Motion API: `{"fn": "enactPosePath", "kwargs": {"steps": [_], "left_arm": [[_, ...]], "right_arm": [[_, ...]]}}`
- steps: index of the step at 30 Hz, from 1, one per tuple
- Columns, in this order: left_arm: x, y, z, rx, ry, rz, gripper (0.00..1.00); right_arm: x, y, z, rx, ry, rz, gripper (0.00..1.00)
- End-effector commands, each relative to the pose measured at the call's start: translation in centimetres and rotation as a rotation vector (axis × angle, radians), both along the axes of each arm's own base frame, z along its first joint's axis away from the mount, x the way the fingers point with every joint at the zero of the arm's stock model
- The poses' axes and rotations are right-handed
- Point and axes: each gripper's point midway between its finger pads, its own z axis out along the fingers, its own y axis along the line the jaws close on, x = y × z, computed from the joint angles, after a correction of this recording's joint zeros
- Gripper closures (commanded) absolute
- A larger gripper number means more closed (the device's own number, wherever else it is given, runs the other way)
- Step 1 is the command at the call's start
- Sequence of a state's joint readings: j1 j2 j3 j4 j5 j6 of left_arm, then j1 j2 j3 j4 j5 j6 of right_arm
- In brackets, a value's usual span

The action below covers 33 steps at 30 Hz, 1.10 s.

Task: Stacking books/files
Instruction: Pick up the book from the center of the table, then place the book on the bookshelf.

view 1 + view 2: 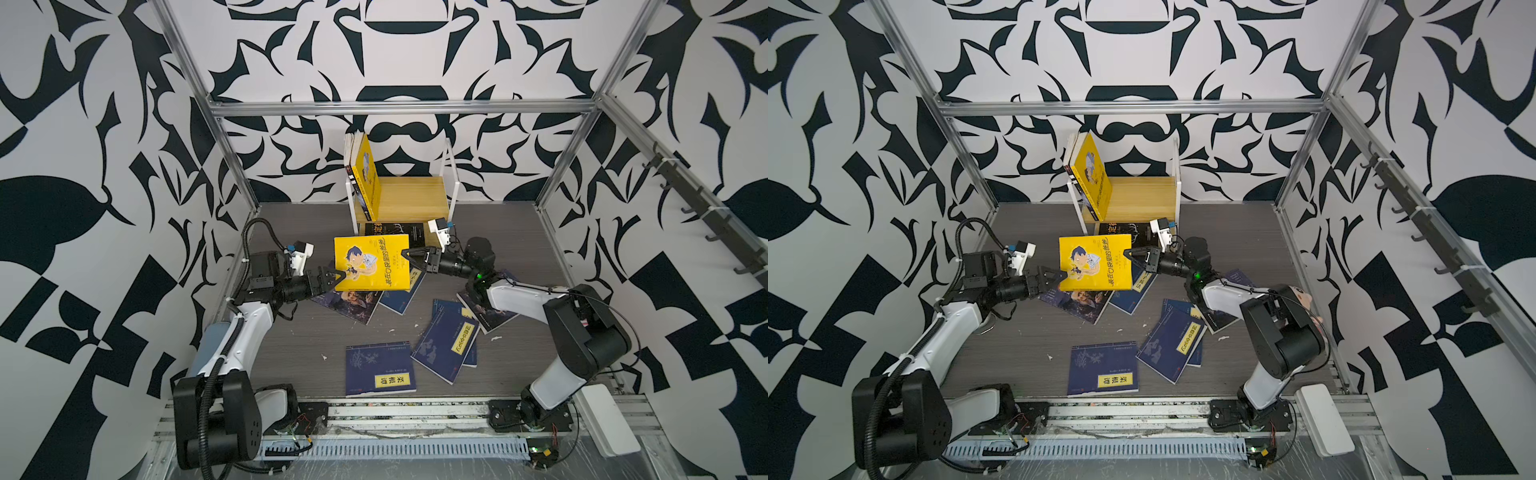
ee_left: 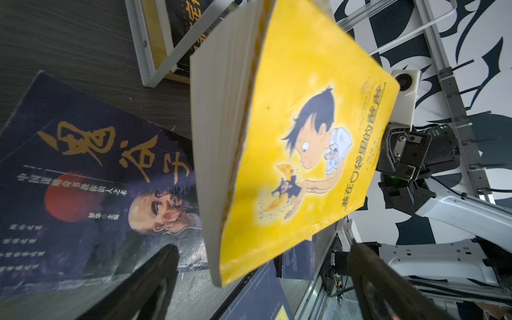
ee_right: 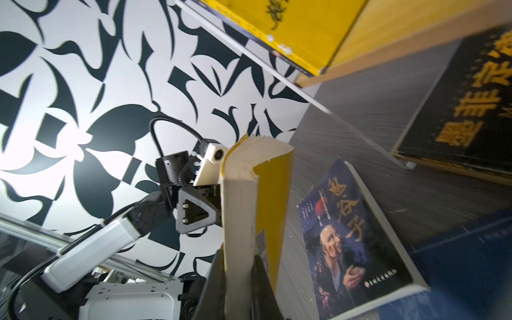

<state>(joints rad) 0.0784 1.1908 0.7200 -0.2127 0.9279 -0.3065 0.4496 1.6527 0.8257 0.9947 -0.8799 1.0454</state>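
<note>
Room: black-and-white patterned walls on three sides, a metal frame along the edges, and a dark wood-grain surface below.
Nearest: a navy book lies flat and alone by the front edge, its yellow label at the near end.
To its right: a navy pair, both flat, one lying across the other.
Under the right arm: a purple-blue book, partly hidden by the arm.
Middle: an old-man book lies flat and face up, with a second navy book just beside it. The raised book overhangs both.
Yellow book: in the air over the middle of the surface, between the two arms, tilted with its cartoon cover up.
Right fingers: clamped tight on the yellow book's right edge, one on each face. They alone carry it.
Left fingers: spread wide around the book's near left corner. The left wrist view shows a gap on each side and no touch.
Behind: a black book with gold letters, flat at the foot of the rack.
Farthest: a wooden rack with white ends stands by the back wall. An upright yellow book leans at its left end, with thinner books behind it.
</note>
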Motion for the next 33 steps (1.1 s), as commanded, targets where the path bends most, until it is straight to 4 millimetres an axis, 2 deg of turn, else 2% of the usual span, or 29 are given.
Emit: {"fn": "enactPosePath", "kwargs": {"steps": [1,7,9,12,15,16,18,22,23,24,25,30,33], "left_arm": [[0.3,-0.3,1.6,-0.035,-0.057,-0.041,0.0],[0.8,-1.0,4.1,-0.136,-0.053,-0.073,0.02],[0.9,-1.2,5.1,-0.175,-0.044,-0.098,0.07],[1.0,-1.5,6.5,-0.219,-0.043,-0.127,0.21],[0.8,-1.7,7.8,-0.247,-0.041,-0.15,0.28],[0.9,-1.7,8.1,-0.251,-0.038,-0.15,0.35],[1.0,-1.7,8.1,-0.248,-0.032,-0.137,0.55],[1.0,-1.5,7.9,-0.24,-0.022,-0.12,0.84],[1.0,-1.5,8.0,-0.24,-0.024,-0.119,0.91],[0.9,-1.5,8.1,-0.24,-0.026,-0.119,0.98],[0.8,-1.5,8.1,-0.238,-0.031,-0.121,1.0],[0.5,-0.9,8.6,-0.241,-0.028,-0.104,1.0],[0.2,-0.9,8.5,-0.237,-0.028,-0.101,1.0]], "right_arm": [[-1.9,-0.1,7.7,0.166,-0.183,0.074,1.0],[-2.5,0.0,8.4,0.216,-0.168,0.124,1.0],[-2.6,0.1,8.4,0.229,-0.161,0.134,1.0],[-2.3,0.5,7.9,0.231,-0.152,0.142,1.0],[-2.0,0.8,7.5,0.228,-0.14,0.142,1.0],[-2.0,0.8,7.3,0.224,-0.141,0.145,1.0],[-1.9,1.0,6.8,0.211,-0.146,0.15,1.0],[-1.3,1.1,5.7,0.181,-0.135,0.126,1.0],[-1.3,1.1,5.4,0.169,-0.139,0.121,0.97],[-1.3,1.1,4.9,0.149,-0.147,0.115,0.9],[-1.2,1.1,4.5,0.125,-0.156,0.107,0.84],[-0.5,0.0,1.2,-0.116,-0.209,-0.016,0.61],[-0.2,-1.4,-0.7,-0.314,-0.265,-0.09,0.53]]}}
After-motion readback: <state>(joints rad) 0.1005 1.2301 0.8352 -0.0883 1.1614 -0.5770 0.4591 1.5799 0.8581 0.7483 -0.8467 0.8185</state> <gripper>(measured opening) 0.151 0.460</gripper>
